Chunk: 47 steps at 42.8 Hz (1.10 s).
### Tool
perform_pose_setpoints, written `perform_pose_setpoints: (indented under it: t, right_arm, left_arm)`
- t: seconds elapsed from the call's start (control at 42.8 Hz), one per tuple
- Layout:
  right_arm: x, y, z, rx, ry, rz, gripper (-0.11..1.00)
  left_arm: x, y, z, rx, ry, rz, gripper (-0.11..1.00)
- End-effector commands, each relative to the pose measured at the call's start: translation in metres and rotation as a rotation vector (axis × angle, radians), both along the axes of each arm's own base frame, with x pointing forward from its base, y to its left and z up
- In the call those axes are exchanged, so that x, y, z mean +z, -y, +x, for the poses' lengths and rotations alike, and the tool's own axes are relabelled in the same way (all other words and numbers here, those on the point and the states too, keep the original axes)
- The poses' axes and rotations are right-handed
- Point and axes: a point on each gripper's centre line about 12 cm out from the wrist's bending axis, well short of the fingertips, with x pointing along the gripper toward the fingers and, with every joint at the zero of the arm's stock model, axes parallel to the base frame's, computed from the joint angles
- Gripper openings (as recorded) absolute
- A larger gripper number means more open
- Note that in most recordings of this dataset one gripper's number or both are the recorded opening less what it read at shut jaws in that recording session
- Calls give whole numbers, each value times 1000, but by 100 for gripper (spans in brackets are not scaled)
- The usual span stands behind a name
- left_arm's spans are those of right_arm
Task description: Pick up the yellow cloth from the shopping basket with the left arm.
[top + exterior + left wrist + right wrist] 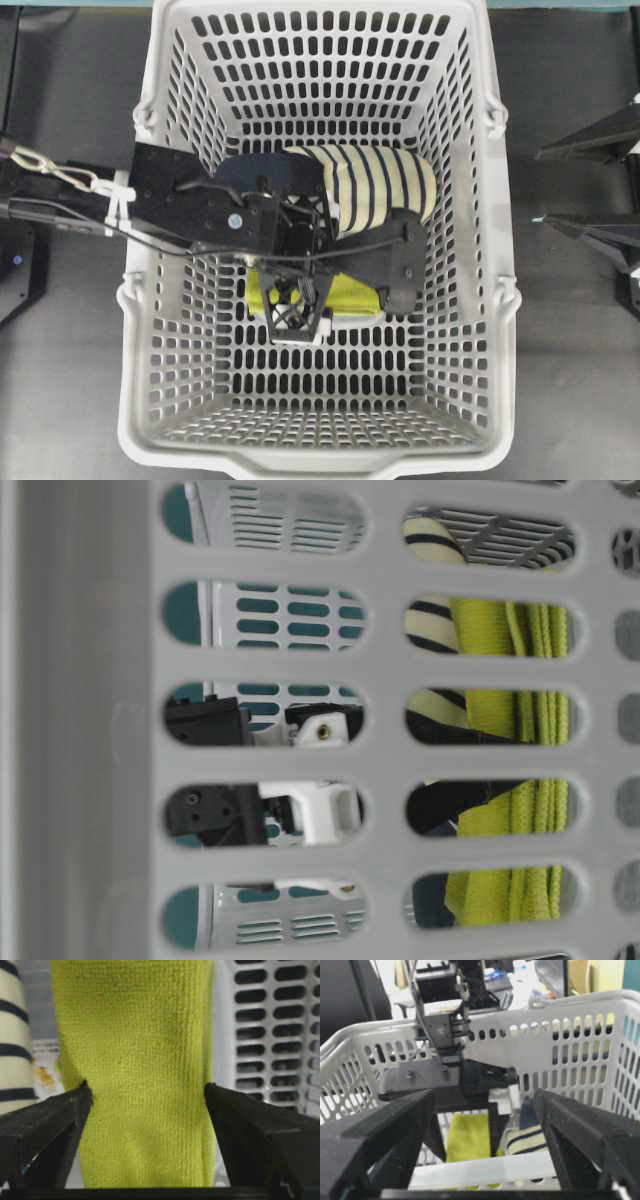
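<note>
The yellow cloth (350, 292) lies folded on a plastic container in the grey shopping basket (150, 300), just in front of the striped slipper (385, 185). My left gripper (297, 295) reaches down into the basket from the left and stands open astride the cloth. In the left wrist view the yellow cloth (142, 1035) fills the gap of the left gripper (147, 1086), with one black tip at each long edge. The arm hides part of the cloth from above. My right gripper (484, 1095) stands open outside the basket with nothing in it.
The basket's slotted walls (580, 1060) close in on all sides of the left gripper. The slipper (12, 1035) lies right beside the cloth on its left in the left wrist view. The right arm's black fingers (595, 190) sit beyond the basket's right rim.
</note>
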Motion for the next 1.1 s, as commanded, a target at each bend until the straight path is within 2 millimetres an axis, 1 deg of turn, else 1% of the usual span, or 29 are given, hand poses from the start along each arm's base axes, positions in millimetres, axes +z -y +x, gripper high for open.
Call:
perform_pose_setpoints:
  t: [0.0,0.117,0.234,0.327,0.35,0.397,0.42,0.444,0.467,0.49,0.514,0.537,0.56,0.654,0.701,0.747,0.794,0.841,0.911,0.957,1.004,1.074]
  right_arm:
    - [5,0,2,-2,17,-4,76]
    - [3,0,1,-2,14,-3,76]
    - [2,1,1,-3,11,-5,76]
    - [2,0,1,-2,9,-3,76]
    - [2,0,1,-2,11,-3,76]
    - [2,1,1,-3,12,-3,76]
    - [1,0,1,-2,9,-3,76]
    - [2,1,1,-3,11,-3,76]
    - [1,0,1,-2,9,-3,76]
    - [1,1,1,-3,9,-3,76]
    - [1,0,1,-2,11,-3,76]
    - [1,0,1,-2,11,-3,76]
    - [1,0,1,-2,11,-3,76]
    - [-1,0,0,-2,5,-3,76]
    - [-2,0,1,-2,1,-3,76]
    - [-2,1,1,-3,1,-5,76]
    - [-2,1,0,-3,1,-3,76]
    - [-2,1,0,-3,1,-3,76]
    - [-3,1,0,-3,0,-3,76]
    - [-3,1,0,-3,0,-3,76]
    - [-4,1,0,-3,-2,-3,76]
    - [-3,1,0,-3,0,-3,75]
  left_arm:
    - [-3,1,-2,-1,15,0,88]
    - [-14,6,-6,-7,17,-5,88]
    - [-18,10,-8,-10,31,-9,88]
    - [-17,11,-7,-15,38,-9,84]
    - [-16,11,-7,-16,40,-9,81]
    - [-16,11,-7,-20,40,-7,72]
    - [-15,11,-6,-22,41,-7,60]
    - [-14,12,-6,-23,43,-7,52]
    - [-12,12,-6,-27,47,-5,41]
    - [-5,12,-5,-33,63,-4,34]
    - [-1,11,-5,-33,72,-4,22]
    - [3,11,-5,-33,79,-5,16]
    - [9,10,-4,-30,95,-6,13]
    - [40,8,-2,-24,135,-8,13]
    - [59,8,-2,-22,149,-8,13]
    - [71,8,-2,-22,150,-8,13]
    - [88,8,-4,-19,147,-8,13]
    - [109,7,-7,-14,141,-7,13]
    - [129,6,-10,-10,131,-6,13]
    - [147,6,-14,-7,124,-6,12]
    - [172,5,-19,-3,131,-7,13]
    - [196,5,-23,0,150,-9,13]
